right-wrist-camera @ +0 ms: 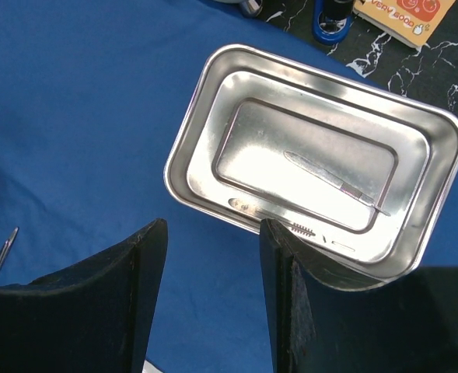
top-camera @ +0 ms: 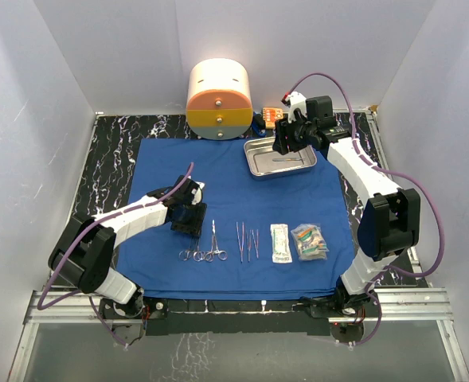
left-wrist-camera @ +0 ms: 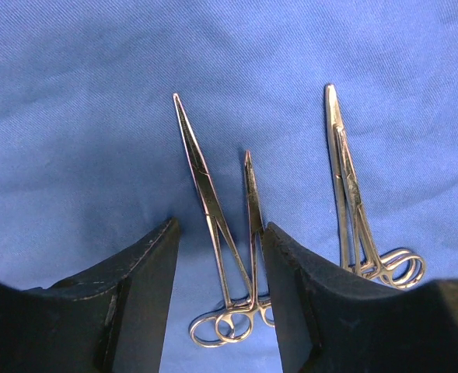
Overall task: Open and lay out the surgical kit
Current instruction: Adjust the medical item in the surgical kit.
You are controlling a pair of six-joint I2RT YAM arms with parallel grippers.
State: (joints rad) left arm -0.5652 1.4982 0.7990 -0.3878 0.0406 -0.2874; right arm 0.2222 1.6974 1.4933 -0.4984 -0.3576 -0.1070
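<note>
Left gripper (left-wrist-camera: 219, 229) is hovering half open and empty over the blue cloth (left-wrist-camera: 73, 116). A ring-handled instrument (left-wrist-camera: 213, 210) is lying under the finger gap, rings nearest, closed tips pointing away. Right gripper (right-wrist-camera: 213, 225) is hanging half open and empty at the steel tray (right-wrist-camera: 415, 140) edge, with a scalpel (right-wrist-camera: 330, 180) lying diagonally inside. The orange box (right-wrist-camera: 400, 12) is showing "VERY GOOD".
</note>
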